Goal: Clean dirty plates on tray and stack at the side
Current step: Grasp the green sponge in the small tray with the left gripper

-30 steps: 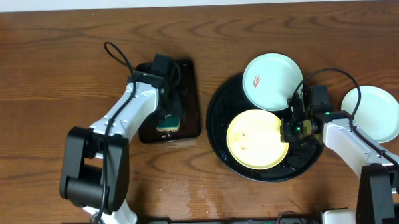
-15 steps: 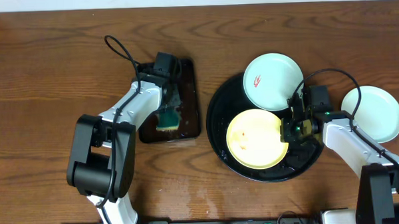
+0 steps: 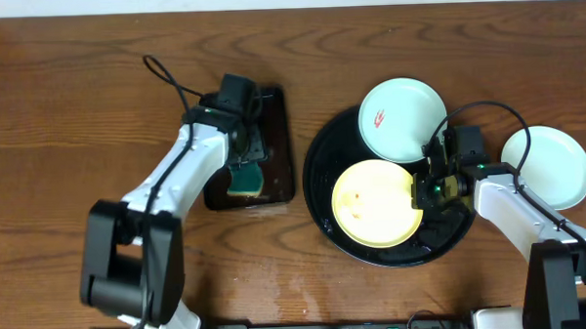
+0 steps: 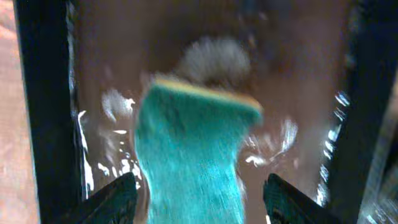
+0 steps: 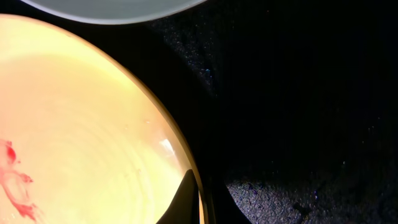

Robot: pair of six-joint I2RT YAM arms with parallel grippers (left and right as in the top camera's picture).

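- The left gripper (image 3: 246,151) stood open astride the teal sponge (image 4: 193,155), a finger on either side, not yet touching it. The sponge lay in the wet rectangular black tray (image 3: 277,136), its long axis running along the gap between the fingers.
- The right gripper (image 5: 198,196) was pinched on the right rim of the yellow plate (image 3: 373,203), lower centre of the round black tray (image 3: 319,198).
- That smeared plate lay right of the sponge in the overhead frame, so we judged that the sponge had to travel rightward.
- A smeared mint plate (image 3: 401,120) leaned on the tray's upper rim.
- A white plate (image 3: 547,167) sat on the tabletop (image 3: 76,94), far right.
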